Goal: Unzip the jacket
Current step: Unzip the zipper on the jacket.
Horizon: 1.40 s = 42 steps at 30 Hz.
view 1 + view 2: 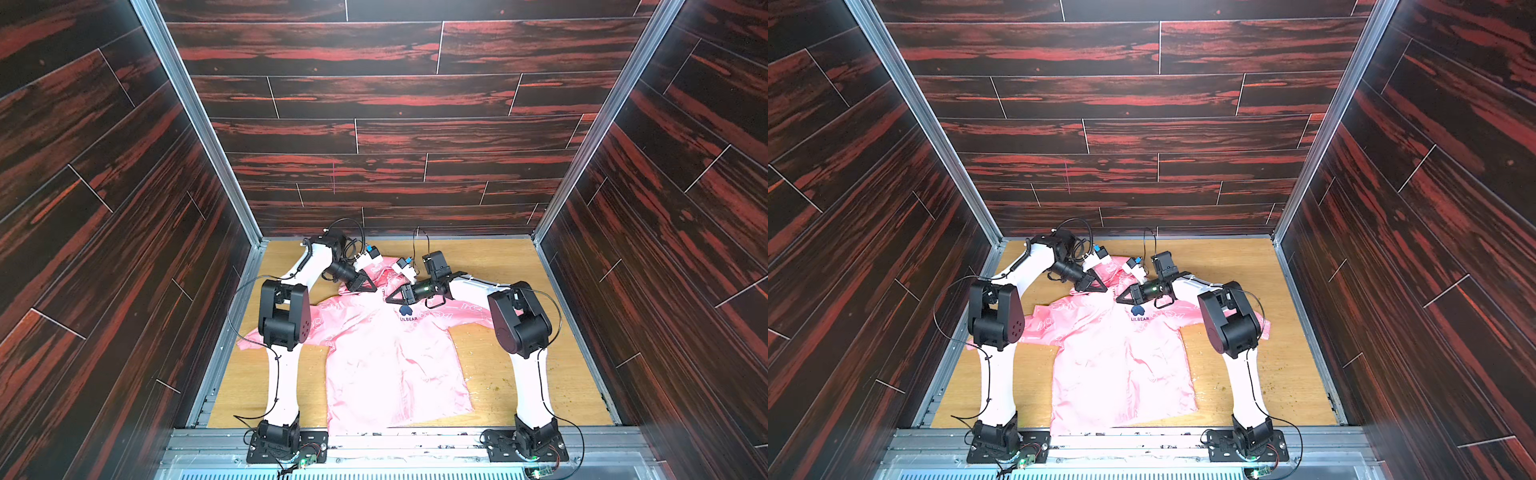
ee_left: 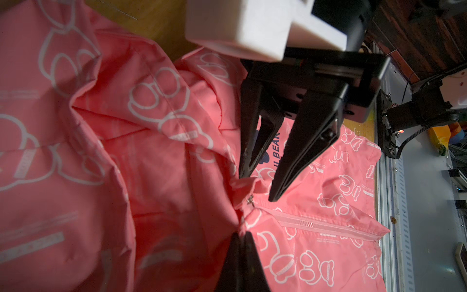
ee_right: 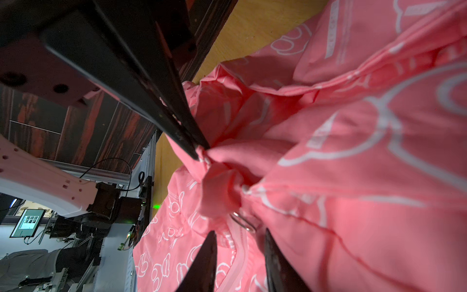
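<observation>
The pink jacket [image 1: 395,365] lies spread flat on the counter [image 1: 498,374], its zipper [image 2: 316,225] done up. The left claw [image 2: 239,233] is pinched together on collar fabric just beside the zipper pull [image 3: 243,222]. The right claw [image 2: 258,187] stands partly apart, that pull just ahead of its tips.

shiny pink hooded jacket [image 1: 390,365]: sleeve partly behind left arm's black elbow joint [image 1: 284,316] | dark chest logo [image 2: 276,148]: part-covered by right gripper [image 2: 258,186]

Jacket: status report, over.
Left hand shut on jacket collar. Right hand open at zipper pull. Zipper closed. Nothing in the way.
</observation>
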Available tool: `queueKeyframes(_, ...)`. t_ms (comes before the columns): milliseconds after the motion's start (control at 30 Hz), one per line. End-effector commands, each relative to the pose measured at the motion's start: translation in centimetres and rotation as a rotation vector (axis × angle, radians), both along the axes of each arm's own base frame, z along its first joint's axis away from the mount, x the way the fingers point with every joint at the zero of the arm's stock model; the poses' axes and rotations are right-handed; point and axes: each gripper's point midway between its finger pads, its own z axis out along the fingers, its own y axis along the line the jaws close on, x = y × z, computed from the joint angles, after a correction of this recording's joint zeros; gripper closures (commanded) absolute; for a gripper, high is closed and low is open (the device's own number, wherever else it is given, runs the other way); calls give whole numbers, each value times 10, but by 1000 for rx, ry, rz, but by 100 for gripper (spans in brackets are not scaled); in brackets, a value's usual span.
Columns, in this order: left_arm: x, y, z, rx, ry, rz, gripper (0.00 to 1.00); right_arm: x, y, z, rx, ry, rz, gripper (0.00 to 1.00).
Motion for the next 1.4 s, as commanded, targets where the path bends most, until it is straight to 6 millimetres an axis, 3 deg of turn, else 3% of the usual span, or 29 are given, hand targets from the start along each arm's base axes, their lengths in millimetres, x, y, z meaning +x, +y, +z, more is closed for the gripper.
queueKeyframes(0, -7, -1, 31, -35, -47, -15, 100, 5, 4, -14, -1, 8, 15, 66)
queueKeyframes(467, -9, -2, 30, -38, -45, -20, 100, 13, 11, -15, 24, -20, 33, 65)
queueKeyframes(1000, -11, -5, 30, -38, -43, -26, 100, 30, 9, -37, -65, -43, -22, 59)
queueKeyframes(1367, -11, -7, 28, -35, -39, -29, 100, 22, 22, -27, -51, -76, 17, 62)
